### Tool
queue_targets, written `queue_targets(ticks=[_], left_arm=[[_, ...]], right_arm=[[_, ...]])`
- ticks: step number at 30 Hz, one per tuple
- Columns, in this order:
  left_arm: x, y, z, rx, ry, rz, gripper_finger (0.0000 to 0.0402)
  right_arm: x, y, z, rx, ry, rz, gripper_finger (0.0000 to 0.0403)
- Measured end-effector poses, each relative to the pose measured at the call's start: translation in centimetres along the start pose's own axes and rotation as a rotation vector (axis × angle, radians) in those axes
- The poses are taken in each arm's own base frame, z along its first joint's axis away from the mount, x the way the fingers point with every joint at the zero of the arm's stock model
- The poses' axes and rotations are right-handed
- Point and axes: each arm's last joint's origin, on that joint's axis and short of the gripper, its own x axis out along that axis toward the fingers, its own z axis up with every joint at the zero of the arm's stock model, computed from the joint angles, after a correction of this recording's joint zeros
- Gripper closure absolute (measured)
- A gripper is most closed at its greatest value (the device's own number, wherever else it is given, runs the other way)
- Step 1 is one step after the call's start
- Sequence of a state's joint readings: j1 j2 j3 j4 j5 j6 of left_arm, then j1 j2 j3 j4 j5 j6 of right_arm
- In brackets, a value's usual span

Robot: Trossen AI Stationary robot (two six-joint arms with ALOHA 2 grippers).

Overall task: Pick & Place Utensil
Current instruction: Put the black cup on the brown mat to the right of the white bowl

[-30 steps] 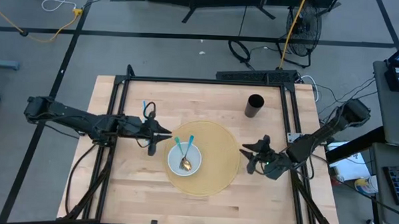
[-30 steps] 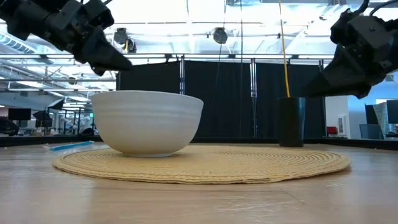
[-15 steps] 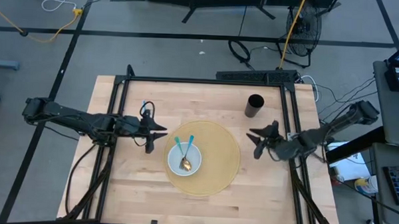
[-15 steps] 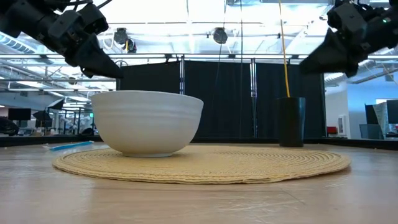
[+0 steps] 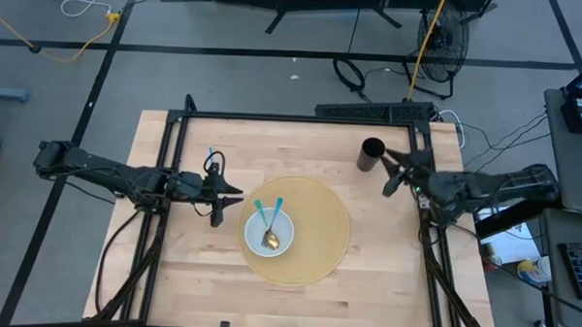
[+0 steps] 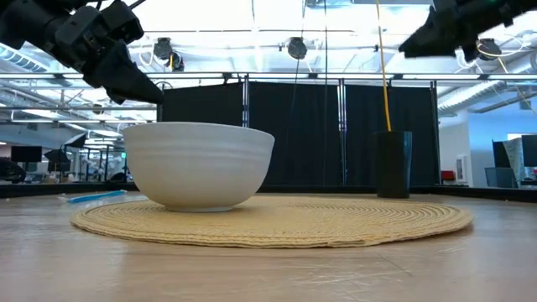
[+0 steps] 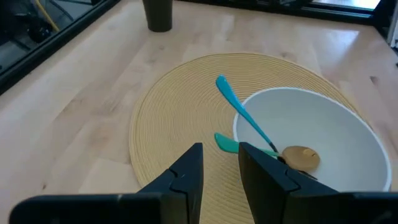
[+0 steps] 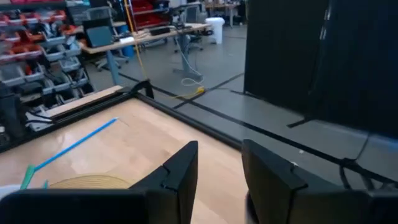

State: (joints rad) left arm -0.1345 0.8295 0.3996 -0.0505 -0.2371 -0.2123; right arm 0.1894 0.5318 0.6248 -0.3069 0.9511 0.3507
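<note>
A white bowl [image 5: 288, 223] stands on a round woven mat [image 5: 323, 223] at mid-table. In it lie a blue-handled utensil [image 7: 238, 106], a green-handled one [image 7: 226, 143] and a gold spoon head [image 7: 301, 156]; both handles lean on the rim. Another blue utensil [image 5: 212, 159] lies flat on the table behind the left arm. My left gripper [image 5: 233, 204] hovers open just left of the bowl, above the mat's edge. My right gripper [image 5: 388, 172] is open and empty, high up beside the black cup [image 5: 372, 154].
The black cup [image 6: 393, 164] stands upright on the wood beyond the mat, toward the far right corner. A black frame rail [image 5: 421, 178] runs along the table's right side under my right arm. Bare wood shows along the near edge and the far left.
My right gripper has swung from the mat's right edge toward the far edge, up to the black cup, and has risen. My left gripper has drawn back slightly toward the left. The bowl and utensils have stayed put.
</note>
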Motion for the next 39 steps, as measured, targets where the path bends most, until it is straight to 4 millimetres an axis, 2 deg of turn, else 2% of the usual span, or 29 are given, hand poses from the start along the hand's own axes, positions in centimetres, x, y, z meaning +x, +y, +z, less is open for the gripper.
queue_targets(ticks=[8, 13, 16, 23, 29, 39], left_arm=[[0.0, -0.2, 0.7, -0.004, -0.073, -0.016, 0.0293], [-0.1, -0.2, 1.1, -0.004, -0.117, -0.024, 0.0293], [-0.1, -0.3, 1.3, -0.007, -0.127, -0.026, 0.0293], [-0.1, -0.3, 1.2, -0.012, -0.124, -0.027, 0.0293], [-0.1, -0.3, 1.2, -0.012, -0.123, -0.027, 0.0293], [-0.1, -0.3, 1.2, -0.006, -0.122, -0.026, 0.0293]], right_arm=[[1.1, 0.2, 5.5, -0.039, 0.159, -0.058, 0.026], [3.5, 0.1, 6.9, -0.086, 0.334, -0.184, 0.0242], [5.2, -0.8, 7.3, -0.028, 0.432, -0.269, 0.0234], [9.1, -3.9, 7.4, 0.148, 0.574, -0.316, 0.023], [10.7, -6.4, 6.6, 0.205, 0.685, -0.377, 0.0229], [13.3, -7.3, 4.7, 0.219, 0.831, -0.376, 0.0229]])
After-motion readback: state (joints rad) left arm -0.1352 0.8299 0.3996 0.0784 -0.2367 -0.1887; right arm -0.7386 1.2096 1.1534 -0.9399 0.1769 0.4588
